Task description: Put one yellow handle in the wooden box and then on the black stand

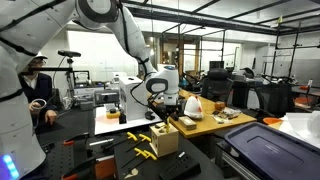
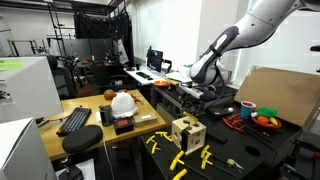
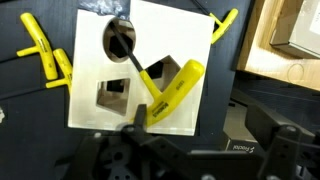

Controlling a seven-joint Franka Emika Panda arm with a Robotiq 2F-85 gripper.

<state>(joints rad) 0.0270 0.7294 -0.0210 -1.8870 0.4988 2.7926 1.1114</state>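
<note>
The wooden box [image 3: 100, 70] fills the wrist view, its pale top face cut with dark holes. One yellow handle [image 3: 172, 88] leans out of a hole in that face, and a dark rod runs from it to the round hole. More yellow handles [image 3: 40, 50] lie on the dark table beside the box. My gripper [image 3: 200, 120] hangs open above the box's near edge, holding nothing. In both exterior views it is just above the box [image 1: 165, 138] [image 2: 187, 132], with loose yellow handles [image 1: 145, 152] [image 2: 180, 160] around it. The black stand is on the table next to the box.
A white helmet [image 2: 122, 102] and a keyboard [image 2: 75, 120] sit on the wooden desk. A red bowl [image 2: 262, 120] and a cardboard sheet [image 2: 275, 90] stand behind the box. A seated person [image 1: 38, 90] is at one side. A dark blue-grey storage bin borders the table.
</note>
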